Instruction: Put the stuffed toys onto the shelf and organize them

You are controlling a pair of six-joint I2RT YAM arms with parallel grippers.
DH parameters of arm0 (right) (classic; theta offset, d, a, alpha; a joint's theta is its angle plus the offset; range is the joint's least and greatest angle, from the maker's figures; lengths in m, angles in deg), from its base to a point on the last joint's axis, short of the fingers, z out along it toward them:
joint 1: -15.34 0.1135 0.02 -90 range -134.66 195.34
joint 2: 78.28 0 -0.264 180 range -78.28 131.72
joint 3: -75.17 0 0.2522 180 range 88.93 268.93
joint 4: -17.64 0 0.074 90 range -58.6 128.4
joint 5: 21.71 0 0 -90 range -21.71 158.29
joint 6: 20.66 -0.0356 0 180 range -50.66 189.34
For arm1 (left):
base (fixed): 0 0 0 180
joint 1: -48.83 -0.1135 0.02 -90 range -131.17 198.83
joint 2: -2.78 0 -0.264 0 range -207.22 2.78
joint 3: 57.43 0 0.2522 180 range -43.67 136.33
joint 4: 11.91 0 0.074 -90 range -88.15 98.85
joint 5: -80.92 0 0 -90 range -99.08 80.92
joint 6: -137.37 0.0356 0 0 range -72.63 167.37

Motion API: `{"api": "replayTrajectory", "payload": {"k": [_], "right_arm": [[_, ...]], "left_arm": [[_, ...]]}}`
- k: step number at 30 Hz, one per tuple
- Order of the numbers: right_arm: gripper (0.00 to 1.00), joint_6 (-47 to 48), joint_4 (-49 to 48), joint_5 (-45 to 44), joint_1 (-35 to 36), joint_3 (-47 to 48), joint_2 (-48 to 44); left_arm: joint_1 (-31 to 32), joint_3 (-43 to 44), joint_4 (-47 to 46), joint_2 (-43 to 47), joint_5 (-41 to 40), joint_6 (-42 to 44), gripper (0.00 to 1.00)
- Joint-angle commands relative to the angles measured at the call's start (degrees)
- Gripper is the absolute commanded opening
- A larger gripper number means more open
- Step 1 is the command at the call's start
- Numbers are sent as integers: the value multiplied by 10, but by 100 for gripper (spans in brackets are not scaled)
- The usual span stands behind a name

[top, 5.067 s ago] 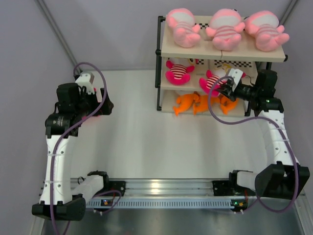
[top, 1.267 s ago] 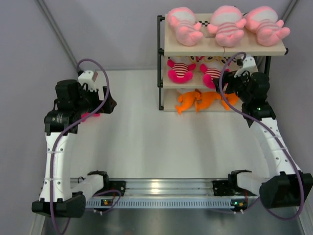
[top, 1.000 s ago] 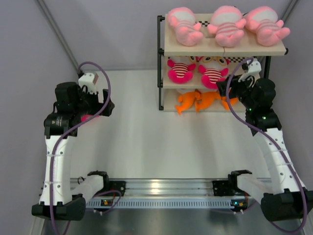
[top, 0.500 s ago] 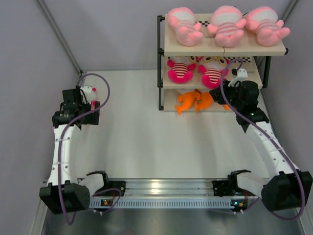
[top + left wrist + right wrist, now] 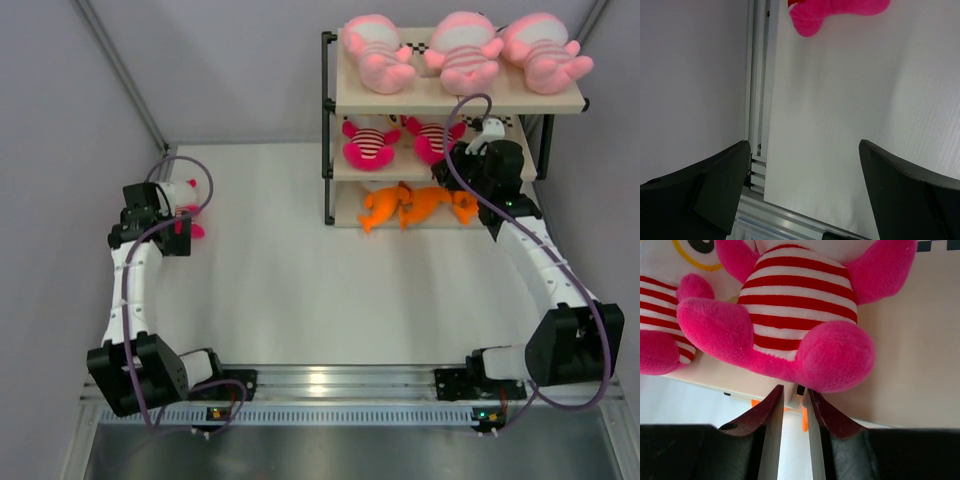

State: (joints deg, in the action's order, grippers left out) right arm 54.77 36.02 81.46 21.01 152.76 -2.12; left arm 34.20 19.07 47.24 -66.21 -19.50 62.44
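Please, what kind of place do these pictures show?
Probably a robot test cell in a laboratory: a left arm and a right arm bolted to an aluminium rail, a white table closed in by plain grey panels, and a shelf marked with checkered strips.

Pale pink toys [image 5: 462, 50] atop shelf [image 5: 460, 100], two hot-pink toys [image 5: 368, 146] mid-tier, orange toys [image 5: 415, 205] lowest, third hot-pink toy [image 5: 837, 11] off-shelf
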Motion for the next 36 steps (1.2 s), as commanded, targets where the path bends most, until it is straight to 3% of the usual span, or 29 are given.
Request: {"api": "replayTrajectory", "payload": {"k": [1,5,13,19,23,28,31,32,34,35,36], "right_arm": [[26,14,-33,3,-7,20,-11],[32,34,-25,1,-7,9,-20],[40,54,6,4,-6,-6,-91],[47,81,48,-1,-5,-3,-123],[57,81,65,-9,-6,-5,-141],[60,82,114,-15,-6,21,-159],[60,79,128,-11,-6,35,-180],[61,77,135,-6,-4,38,-186],[61,75,145,1,-3,51,-198],[62,75,157,10,0,57,-202],[62,75,163,14,1,68,-203]], "left_arm": [[-20,0,-61,-27,-8,-3,96],[-21,17,-99,-79,-28,-27,94],[-22,130,-135,-228,-12,-101,90],[-22,220,-144,-341,-8,-103,94],[-22,273,-142,-423,0,-108,97],[-29,287,-137,-509,-18,-130,94],[-36,264,-137,-508,17,-131,72],[-35,256,-136,-503,44,-130,47],[-36,234,-133,-474,79,-130,20],[-36,229,-132,-461,95,-132,1],[-36,223,-127,-427,146,-134,0]]}}
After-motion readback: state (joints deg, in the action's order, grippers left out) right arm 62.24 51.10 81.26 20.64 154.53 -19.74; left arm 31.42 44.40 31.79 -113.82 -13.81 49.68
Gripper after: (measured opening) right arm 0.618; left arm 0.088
